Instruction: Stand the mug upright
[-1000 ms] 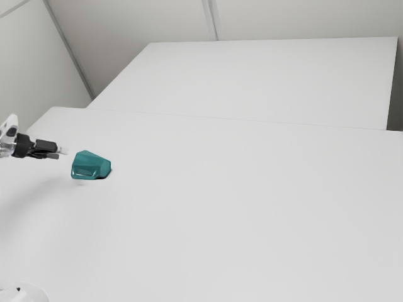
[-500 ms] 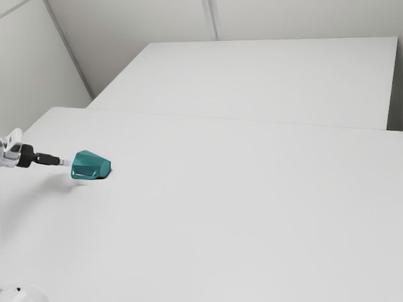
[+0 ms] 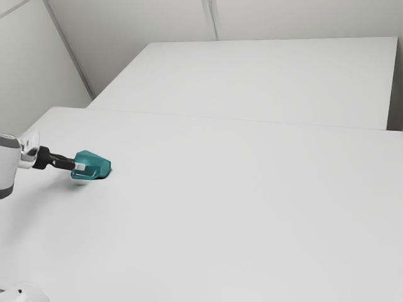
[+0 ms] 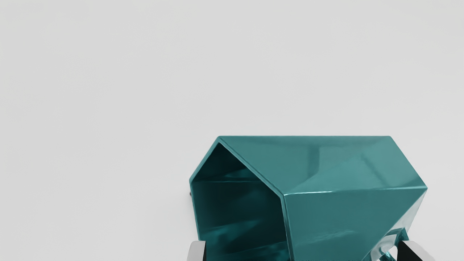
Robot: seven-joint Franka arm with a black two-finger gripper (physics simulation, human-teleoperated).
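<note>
The gripper (image 3: 79, 167) has come in from the exterior view's left and is at the near side of the teal mug (image 3: 99, 165), overlapping it there. The faceted mug (image 4: 337, 217) lies on its side on the white table, its open mouth facing sideways across the wrist view. In the wrist view the fingers of the gripper (image 4: 302, 250) stand wide apart, one by the mug's mouth and the other near its far end. The gripper is open, and part of the mug lies between its fingers. The mug's lower part is cut off by the wrist view's edge.
The white table (image 3: 239, 207) extends broadly toward the exterior view's right. Behind it is another white surface (image 3: 264, 82), with pale walls beyond. A white round object (image 3: 24, 294) sits at the exterior view's lower left corner.
My gripper has moved toward the exterior view's right and a little lower, up to the mug, and its hand has turned. The mug has stayed where it was.
</note>
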